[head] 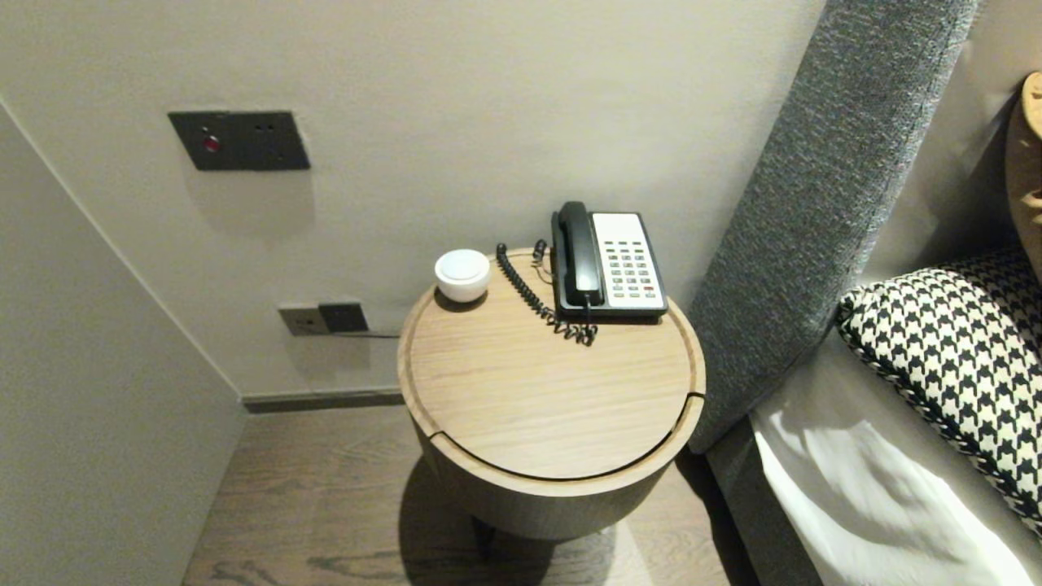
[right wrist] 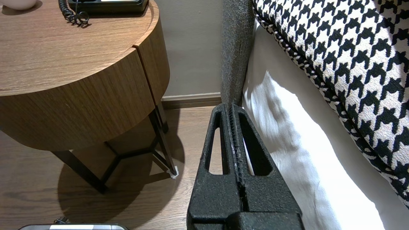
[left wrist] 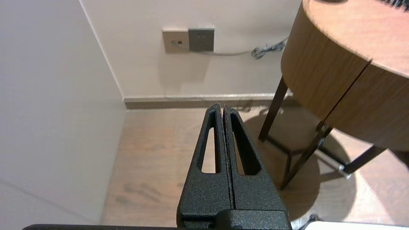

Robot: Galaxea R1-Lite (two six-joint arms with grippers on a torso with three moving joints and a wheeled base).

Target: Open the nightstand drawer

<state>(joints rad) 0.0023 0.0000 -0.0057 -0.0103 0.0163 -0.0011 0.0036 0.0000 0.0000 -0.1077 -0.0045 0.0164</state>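
A round wooden bedside table (head: 537,399) stands in front of me. At its back sit a black and white telephone (head: 606,260) with a coiled cord (head: 533,297) and a small white bowl (head: 462,274). Neither arm shows in the head view. My left gripper (left wrist: 222,107) is shut with nothing in it, high over the wooden floor, in front of the table (left wrist: 335,64) and to its left. My right gripper (right wrist: 230,107) is shut and holds nothing, high in front of the gap between the table (right wrist: 80,80) and the bed's white sheet (right wrist: 294,150).
A grey upholstered headboard (head: 822,187) and a houndstooth pillow (head: 961,342) lie to the right. Wall sockets (head: 326,317) and a dark switch panel (head: 240,140) are on the wall behind. A side wall (head: 81,366) closes in on the left. The table has thin dark legs (left wrist: 303,156).
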